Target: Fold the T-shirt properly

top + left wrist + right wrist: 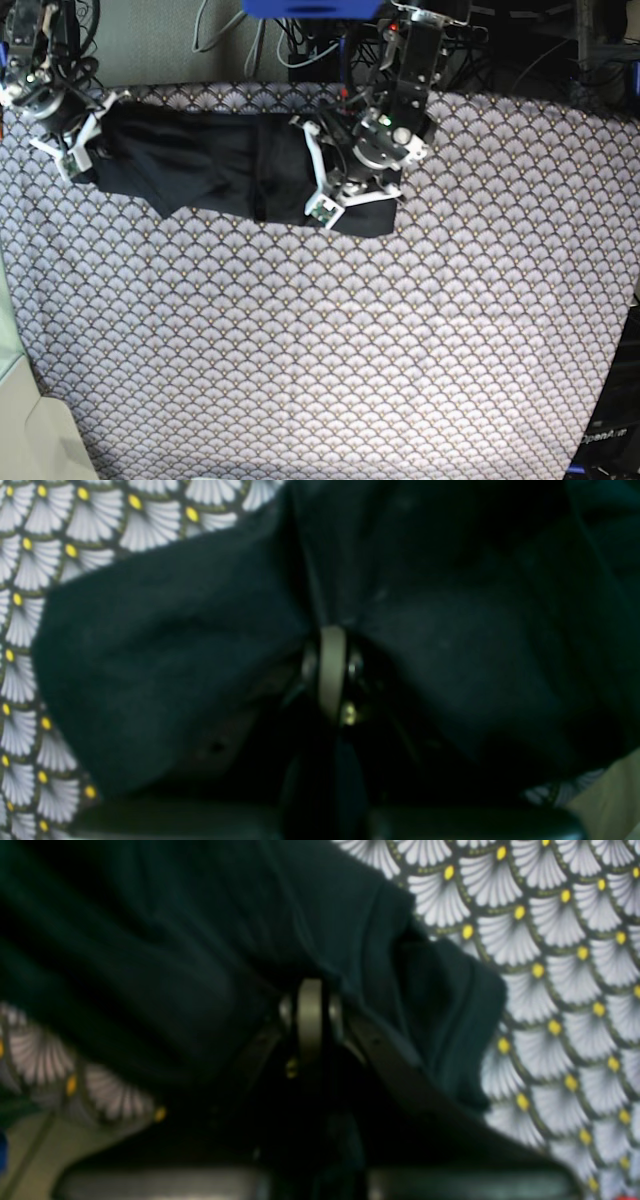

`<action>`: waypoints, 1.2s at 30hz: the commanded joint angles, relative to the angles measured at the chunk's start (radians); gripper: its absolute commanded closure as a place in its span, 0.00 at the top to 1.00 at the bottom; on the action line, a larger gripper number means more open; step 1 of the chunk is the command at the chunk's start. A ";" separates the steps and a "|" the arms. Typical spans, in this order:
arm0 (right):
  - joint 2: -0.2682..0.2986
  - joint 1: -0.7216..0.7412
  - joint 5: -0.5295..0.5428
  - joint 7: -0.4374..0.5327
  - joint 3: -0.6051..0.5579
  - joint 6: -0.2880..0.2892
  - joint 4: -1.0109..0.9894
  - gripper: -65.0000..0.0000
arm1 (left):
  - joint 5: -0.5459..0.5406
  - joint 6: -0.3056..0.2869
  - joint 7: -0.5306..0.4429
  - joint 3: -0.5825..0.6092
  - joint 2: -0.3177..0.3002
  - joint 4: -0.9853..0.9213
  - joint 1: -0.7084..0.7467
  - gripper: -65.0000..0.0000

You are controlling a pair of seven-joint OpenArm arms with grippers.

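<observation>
On the table: your scallop-patterned cloth (400, 330) covers it, T-shirt (210, 165) stretched along the far edge.
Tools: your left tool (332, 630) and right tool (310, 985) each pinch T-shirt fabric.
Writing: none you can read.

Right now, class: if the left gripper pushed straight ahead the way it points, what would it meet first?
The T-shirt. The left gripper is already shut on a pinch of its dark fabric, which bunches directly ahead of the tips. The tablecloth probably lies beneath; depth is unclear.
</observation>
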 commanded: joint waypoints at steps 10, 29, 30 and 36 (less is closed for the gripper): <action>0.018 -0.075 0.006 -0.158 0.161 -0.006 0.398 0.00 | -0.012 -0.003 -0.005 0.001 -0.024 -0.007 0.005 0.00; -0.079 0.108 0.006 -0.414 0.339 -0.006 0.361 0.22 | -0.012 -0.003 -0.005 0.001 -0.026 -0.007 0.017 0.00; -0.080 0.108 0.006 -0.414 0.339 -0.006 0.361 0.22 | -0.012 -0.003 -0.005 0.001 -0.026 -0.007 0.017 0.00; -0.099 0.134 -0.010 -0.416 0.347 -0.006 0.360 0.22 | -0.012 -0.003 -0.005 0.001 -0.026 -0.007 0.016 0.00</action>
